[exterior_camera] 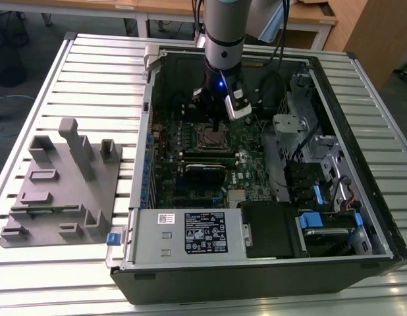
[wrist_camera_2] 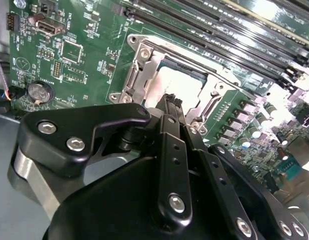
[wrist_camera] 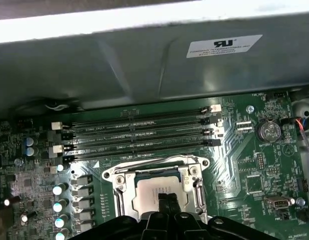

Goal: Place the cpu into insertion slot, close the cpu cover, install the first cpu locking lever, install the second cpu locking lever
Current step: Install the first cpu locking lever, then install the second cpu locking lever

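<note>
Bright overhead light, glare on table slats [exterior_camera: 91, 66], case interior shadowed, foreground sharp.

Below me I count one cpu [wrist_camera: 157, 187] under one cpu cover [wrist_camera: 125, 186], eight long memory slots [wrist_camera: 139, 132], one coin battery [wrist_camera: 268, 131], and one grey fixture tray [exterior_camera: 62, 184] on one slatted surface [exterior_camera: 58, 276].

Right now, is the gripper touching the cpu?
Cannot tell. In both wrist views the gripper tips overlap the cpu seated under the cpu cover, but neither picture shows plain contact or a gap.
</note>
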